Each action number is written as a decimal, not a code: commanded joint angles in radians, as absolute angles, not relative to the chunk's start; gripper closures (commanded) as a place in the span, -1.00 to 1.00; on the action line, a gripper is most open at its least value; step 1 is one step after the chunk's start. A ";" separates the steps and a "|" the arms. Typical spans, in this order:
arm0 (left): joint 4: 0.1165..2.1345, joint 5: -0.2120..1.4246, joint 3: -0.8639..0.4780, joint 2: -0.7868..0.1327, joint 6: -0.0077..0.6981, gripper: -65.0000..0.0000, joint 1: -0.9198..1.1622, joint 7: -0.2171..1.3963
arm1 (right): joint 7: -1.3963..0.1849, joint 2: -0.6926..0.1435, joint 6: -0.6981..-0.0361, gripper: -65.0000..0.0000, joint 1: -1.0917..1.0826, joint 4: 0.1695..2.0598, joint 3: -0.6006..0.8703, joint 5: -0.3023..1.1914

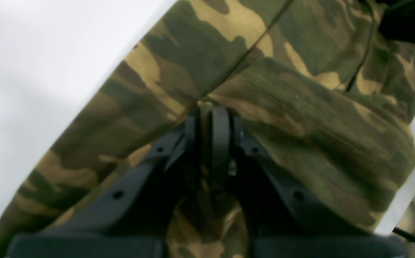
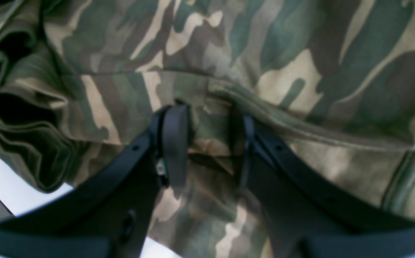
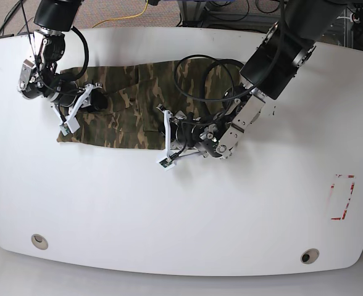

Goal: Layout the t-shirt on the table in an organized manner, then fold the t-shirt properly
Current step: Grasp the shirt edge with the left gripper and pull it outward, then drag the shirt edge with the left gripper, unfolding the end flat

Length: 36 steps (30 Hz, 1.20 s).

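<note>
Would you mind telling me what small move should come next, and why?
Probably the right gripper should shut on the t-shirt: its jaws straddle a fold, still apart, while the left gripper already pinches the cloth.

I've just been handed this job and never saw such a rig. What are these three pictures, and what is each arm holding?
The wide picture looks down from above on a white table with two robot arms. A camouflage t-shirt lies stretched across it. The other two pictures come from cameras on the wrists, looking along the black fingers. The left gripper, on the right in the overhead view, is shut on a fold of the shirt. The right gripper has cloth between its fingers, which stand apart; whether it grips firmly is unclear. Red tape marks the table.
</note>
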State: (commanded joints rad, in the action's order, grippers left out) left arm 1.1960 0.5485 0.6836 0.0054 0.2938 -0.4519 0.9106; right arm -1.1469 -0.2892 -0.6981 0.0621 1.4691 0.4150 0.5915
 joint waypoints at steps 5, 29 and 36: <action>1.196 0.549 0.684 0.005 0.291 1.00 -0.456 0.911 | -1.147 -0.289 -0.698 0.42 0.064 1.469 0.415 0.591; 1.035 0.550 0.682 0.024 0.289 1.00 -0.593 0.828 | -1.147 -0.289 -0.698 0.42 0.064 1.474 0.415 0.591; 1.033 0.553 0.682 0.030 0.289 1.00 -0.613 0.822 | -1.147 -0.289 -0.698 0.42 0.065 1.474 0.415 0.591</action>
